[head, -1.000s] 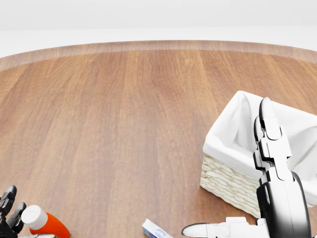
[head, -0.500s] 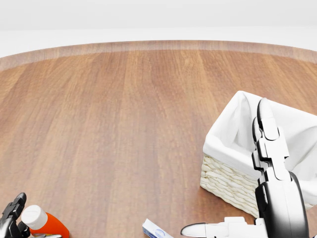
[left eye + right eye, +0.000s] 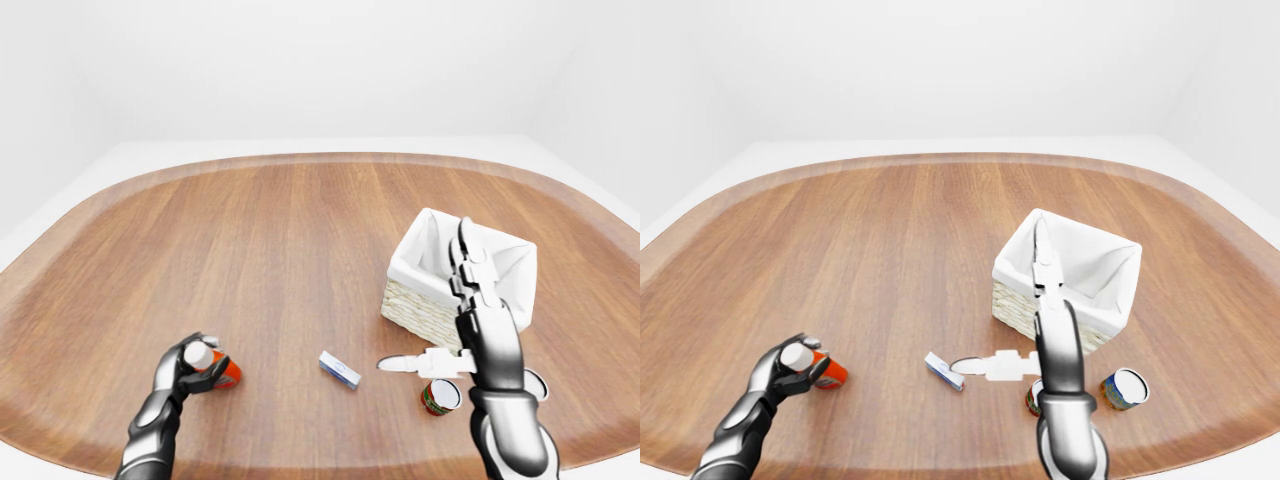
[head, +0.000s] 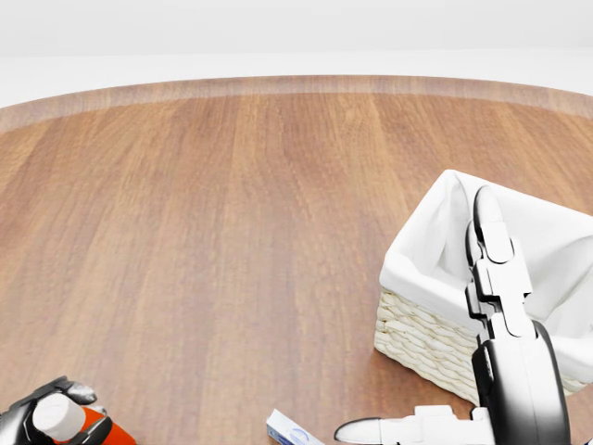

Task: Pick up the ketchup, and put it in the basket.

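Note:
The ketchup (image 3: 222, 372), a red bottle with a white cap, lies on the wooden table at the lower left of the left-eye view. My left hand (image 3: 192, 357) has its fingers closed round the bottle's cap end; this also shows at the bottom left of the head view (image 4: 51, 413). The basket (image 3: 412, 303), wicker with a white cloth lining, stands at the right. My right hand (image 3: 455, 330) is open and empty, held over the basket's near side, with fingers pointing up the view and the thumb out to the left.
A small white and blue box (image 3: 340, 369) lies between the ketchup and my right hand. A red-labelled can (image 3: 440, 396) stands below the basket. A second can (image 3: 1125, 388) is to its right. The table's curved edge runs along the top.
My left hand, open beside the ketchup before, has closed its fingers over the cap end. My right hand has edged slightly up and left.

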